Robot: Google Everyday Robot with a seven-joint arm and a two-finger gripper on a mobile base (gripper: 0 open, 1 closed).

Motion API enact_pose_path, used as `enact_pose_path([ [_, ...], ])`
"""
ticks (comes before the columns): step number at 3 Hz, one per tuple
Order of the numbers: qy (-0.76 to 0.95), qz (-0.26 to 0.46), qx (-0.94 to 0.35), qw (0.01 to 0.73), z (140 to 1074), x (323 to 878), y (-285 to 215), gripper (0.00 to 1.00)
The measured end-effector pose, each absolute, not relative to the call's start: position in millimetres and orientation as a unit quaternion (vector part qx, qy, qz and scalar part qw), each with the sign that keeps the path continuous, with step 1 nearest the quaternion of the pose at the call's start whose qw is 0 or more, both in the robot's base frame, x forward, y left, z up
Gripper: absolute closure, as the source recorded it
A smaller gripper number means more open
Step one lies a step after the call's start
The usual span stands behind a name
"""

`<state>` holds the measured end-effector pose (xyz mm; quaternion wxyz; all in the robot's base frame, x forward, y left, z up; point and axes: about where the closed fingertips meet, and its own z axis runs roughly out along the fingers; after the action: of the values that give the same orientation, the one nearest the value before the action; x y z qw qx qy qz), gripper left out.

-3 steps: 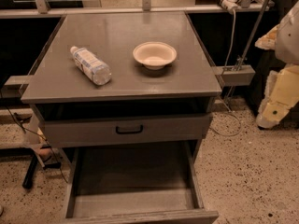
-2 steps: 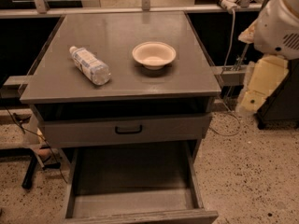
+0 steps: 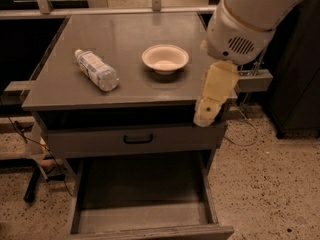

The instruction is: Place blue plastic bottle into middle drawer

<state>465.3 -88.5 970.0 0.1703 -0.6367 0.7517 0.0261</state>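
The blue plastic bottle (image 3: 97,70) lies on its side on the left half of the grey cabinet top (image 3: 130,31), cap toward the back left. The middle drawer (image 3: 145,194) stands pulled out below, a shallow grey tray with nothing in it. My gripper (image 3: 205,116) hangs pointing down from the white arm (image 3: 245,19), at the cabinet's front right corner. It is well to the right of the bottle and holds nothing that I can see.
A white paper bowl (image 3: 165,58) sits on the cabinet top, right of the bottle. A closed grey drawer front with a black handle (image 3: 138,139) is above the open drawer. Speckled floor (image 3: 270,184) lies to the right, with cables and a black stand foot at the left.
My arm has swung left into the view, from the far right edge to the cabinet's front right corner. The bottle and the bowl have not moved.
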Motion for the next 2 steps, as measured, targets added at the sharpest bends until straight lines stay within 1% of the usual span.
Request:
enact_pose_path([
  [1,0.75,0.027,-0.638,0.171,970.0,465.3,-85.1,0.0],
  [2,0.743,0.042,-0.643,0.181,962.8,467.6,-63.4,0.0],
])
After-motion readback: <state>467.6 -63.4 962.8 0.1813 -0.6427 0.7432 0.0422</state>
